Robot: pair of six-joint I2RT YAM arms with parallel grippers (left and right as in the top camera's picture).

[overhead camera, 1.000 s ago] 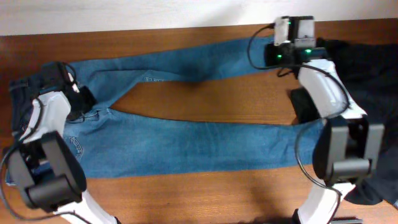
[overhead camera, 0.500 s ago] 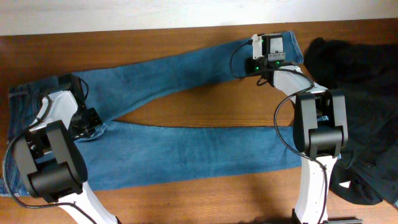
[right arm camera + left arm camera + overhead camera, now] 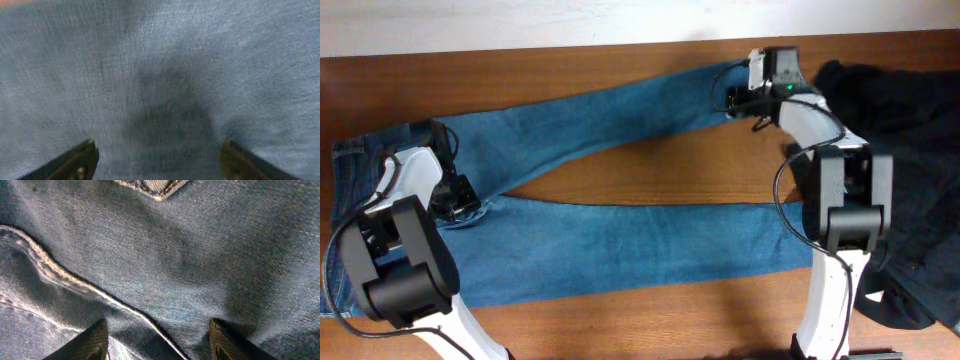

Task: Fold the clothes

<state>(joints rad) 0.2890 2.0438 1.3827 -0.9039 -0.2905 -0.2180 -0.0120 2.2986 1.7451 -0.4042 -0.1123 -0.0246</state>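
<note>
The blue jeans [image 3: 620, 235] lie flat on the wooden table [image 3: 650, 165], legs spread in a V toward the right and waist at the left. My left gripper [image 3: 458, 198] hovers low over the crotch area. In the left wrist view it [image 3: 160, 340] stands open, with a pale stitched seam [image 3: 65, 277] running between the fingers and a pocket corner [image 3: 157, 187] ahead. My right gripper [image 3: 742, 97] is over the far end of the upper leg, and in the right wrist view it [image 3: 157, 160] is open wide above plain denim [image 3: 165, 75]. Neither holds cloth.
A heap of black garments [image 3: 910, 130] covers the right end of the table and runs down to the front right corner. A pale wall [image 3: 520, 25] borders the far edge. Bare wood shows between the two jeans legs.
Both grippers were shut on the denim and now stand open, the cloth let go. The upper leg now lies angled toward the far right, where the right gripper has come down.
</note>
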